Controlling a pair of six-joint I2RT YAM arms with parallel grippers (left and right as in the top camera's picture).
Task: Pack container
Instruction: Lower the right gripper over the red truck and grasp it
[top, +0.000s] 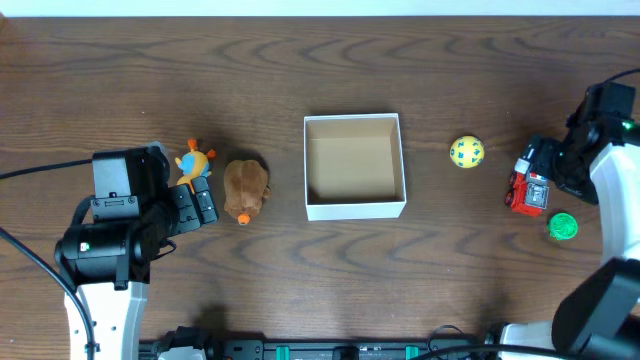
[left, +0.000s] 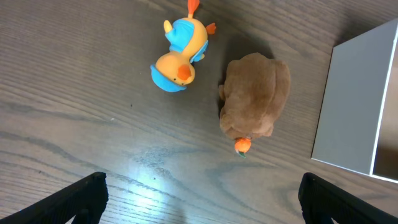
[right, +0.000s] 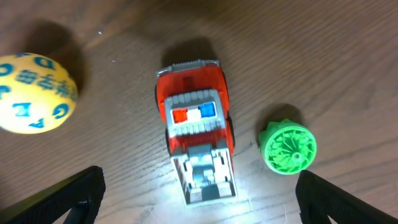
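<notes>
The container is sitting upright near the middle of the wooden table, its open top facing the overhead camera and its brown inside showing within the white rim. It is lying between the two arms, apart from both grippers. The left gripper is hovering on the left side of the table with its fingers spread wide and holding nothing. A brown plush toy is lying between this gripper and the container, just beside the gripper in the overhead view and a short gap away from the box's white wall. A blue and orange duck toy is lying just beyond the gripper, close beside the plush. In the left wrist view, the container's white side is showing at the right edge, past the plush. The right gripper is hanging over the right side of the table, well apart from the container, its fingers also spread wide. A red fire truck is lying below it, lined up with the gap between the fingers; they are not touching it. A yellow ball with blue letters is resting between the truck and the container, and a green ribbed disc is lying just beside the truck on its far side from the box.
</notes>
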